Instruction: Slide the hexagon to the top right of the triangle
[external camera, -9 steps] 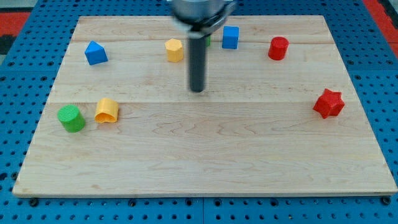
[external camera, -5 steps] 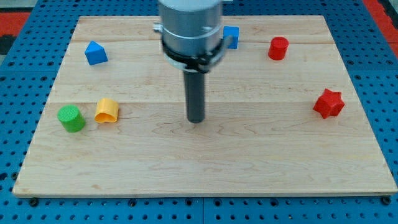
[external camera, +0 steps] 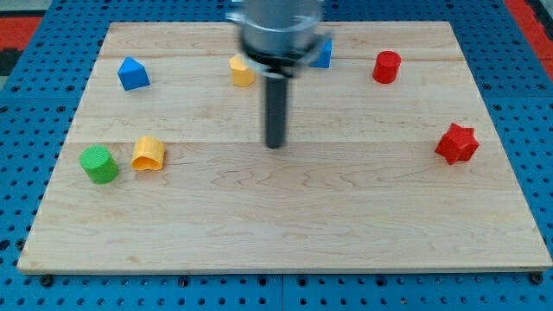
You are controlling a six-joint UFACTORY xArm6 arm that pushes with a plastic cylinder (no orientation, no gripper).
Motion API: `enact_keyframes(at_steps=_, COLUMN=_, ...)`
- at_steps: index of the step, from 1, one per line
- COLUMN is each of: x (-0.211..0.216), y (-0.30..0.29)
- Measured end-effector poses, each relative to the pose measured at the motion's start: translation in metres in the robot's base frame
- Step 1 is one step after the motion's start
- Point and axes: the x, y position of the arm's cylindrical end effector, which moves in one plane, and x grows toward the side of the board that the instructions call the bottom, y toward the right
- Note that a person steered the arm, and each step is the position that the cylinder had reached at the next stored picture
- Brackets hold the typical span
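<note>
Hexagon partly hidden; heading unclear.

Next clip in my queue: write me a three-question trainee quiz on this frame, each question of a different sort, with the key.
1. True or false: my tip is touching the yellow hexagon.
2. Multiple choice: which block lies nearest the green cylinder? A) red star B) yellow half-cylinder block C) blue triangle
3. Fill in: the blue cube is partly hidden behind the ____.

Key
1. False: the tip stands on bare board, below and to the view's right of the hexagon.
2. B
3. arm
</note>
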Motion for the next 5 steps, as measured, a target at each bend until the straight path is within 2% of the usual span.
enact_keyframes(at_steps=1, x=0.071, y=-0.003)
enact_keyframes(at_steps=2, x=0.099, y=0.012)
enact_keyframes(at_steps=3, x=0.028, y=0.005)
enact_keyframes(at_steps=4, x=-0.115, y=-0.005)
enact_keyframes(at_steps=5, x=-0.159, y=-0.016)
